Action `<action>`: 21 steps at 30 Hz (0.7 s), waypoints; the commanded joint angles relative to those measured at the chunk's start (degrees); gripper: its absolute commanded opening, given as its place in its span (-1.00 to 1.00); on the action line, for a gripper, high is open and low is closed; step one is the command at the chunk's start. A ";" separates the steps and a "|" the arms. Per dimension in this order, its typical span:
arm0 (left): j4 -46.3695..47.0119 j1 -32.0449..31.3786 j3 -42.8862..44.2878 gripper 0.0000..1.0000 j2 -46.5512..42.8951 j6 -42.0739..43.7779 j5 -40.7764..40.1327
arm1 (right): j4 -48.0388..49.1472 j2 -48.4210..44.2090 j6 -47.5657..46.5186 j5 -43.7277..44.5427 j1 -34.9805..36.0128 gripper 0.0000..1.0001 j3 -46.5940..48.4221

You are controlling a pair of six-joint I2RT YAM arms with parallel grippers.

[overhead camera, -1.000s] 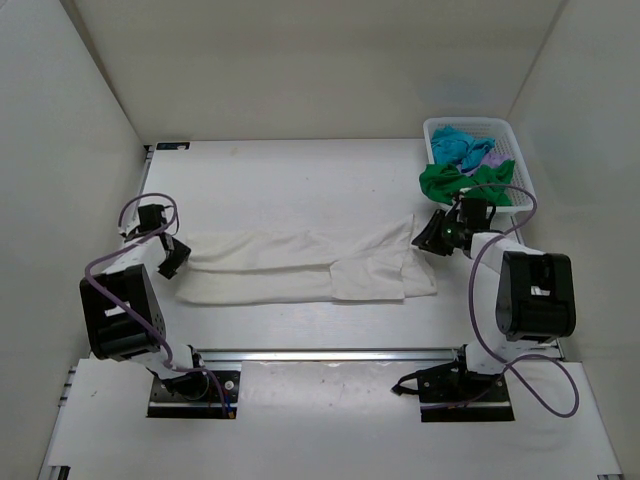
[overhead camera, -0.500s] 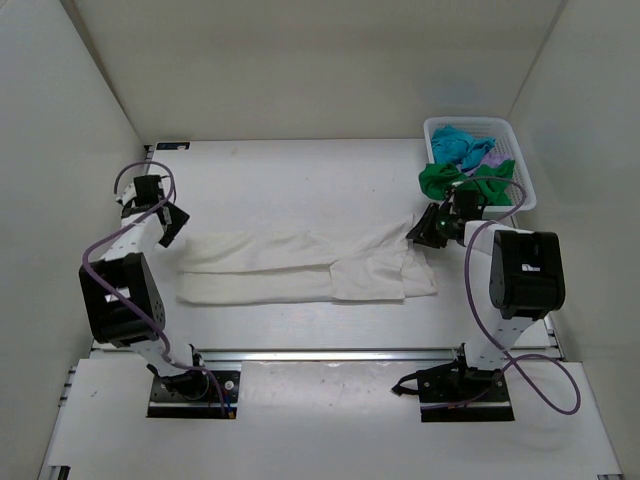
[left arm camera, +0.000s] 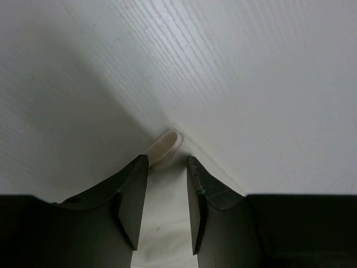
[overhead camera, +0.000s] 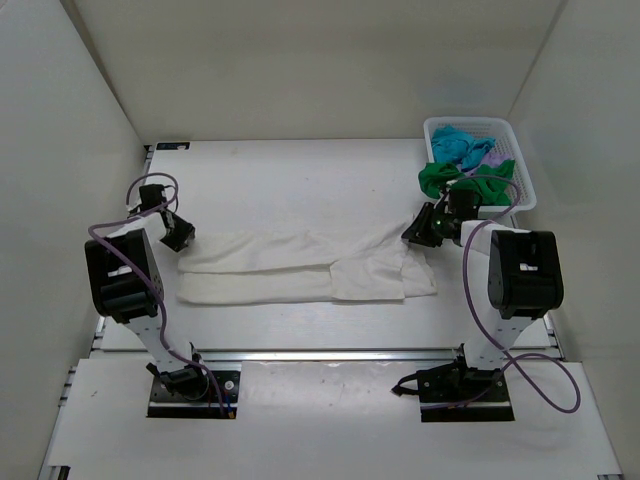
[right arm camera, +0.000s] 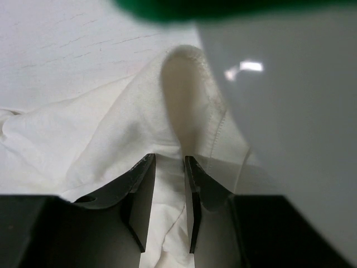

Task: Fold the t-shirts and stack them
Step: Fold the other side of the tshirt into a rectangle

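**Top view:** the cream-white t-shirt [overhead camera: 300, 265] lies in a long wrinkled band across the bench [overhead camera: 300, 180], btwn the two arms. The left tool [overhead camera: 178, 234] is at the shirt's far-left corner. The right tool [overhead camera: 421, 228] is at its far-right corner, near the basket [overhead camera: 522, 165]. A green t-shirt [overhead camera: 470, 181] spills over the basket's near-left rim. A turquoise t-shirt [overhead camera: 458, 145] and a lilac t-shirt [overhead camera: 492, 155] lie inside.

**Left wrist:** the left tool [left arm camera: 167, 162] has its jaws drawn in to a narrow gap and is closing on a small looped fold of the cream-white t-shirt [left arm camera: 166, 146]. The fold pokes out past the fingertips [left arm camera: 134, 190].

**Right wrist:** the right tool [right arm camera: 169, 162], jaws also narrowed to a slim gap, is at a hemmed fold of the cream-white t-shirt [right arm camera: 184, 95]. Wrinkled cloth spreads left over the bench [right arm camera: 67, 39]. The green t-shirt [right arm camera: 223, 6] blurs the top edge. A glossy white surface on the right is out of focus & can't be identified.
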 commanded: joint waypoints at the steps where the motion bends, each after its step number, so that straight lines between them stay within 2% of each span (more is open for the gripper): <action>1: 3.66 -0.41 2.05 -0.13 0.06 -0.51 2.13 | 1.80 -0.66 -0.23 -0.44 -0.17 -0.50 2.11; 10: 5.86 -0.77 0.46 -0.68 -2.05 -1.31 2.66 | -0.65 1.79 -0.50 -1.05 -0.61 -0.50 3.79; 12: 4.99 -0.51 1.52 -0.91 -1.78 -1.31 2.92 | -0.05 1.98 -0.32 -0.88 -0.26 -0.66 4.05; 13: 4.54 -0.24 1.78 -0.97 -2.04 -1.48 2.49 | 0.05 2.06 0.11 -1.22 -0.69 -0.76 3.44; 18: 4.10 0.72 4.15 -1.00 -2.83 -2.71 3.54 | -0.48 0.83 -0.15 -1.58 -1.75 -0.98 2.91; 21: 3.05 0.99 7.30 -1.00 -2.05 -2.63 3.36 | -1.27 -1.71 -0.15 -1.49 -2.98 -0.99 1.41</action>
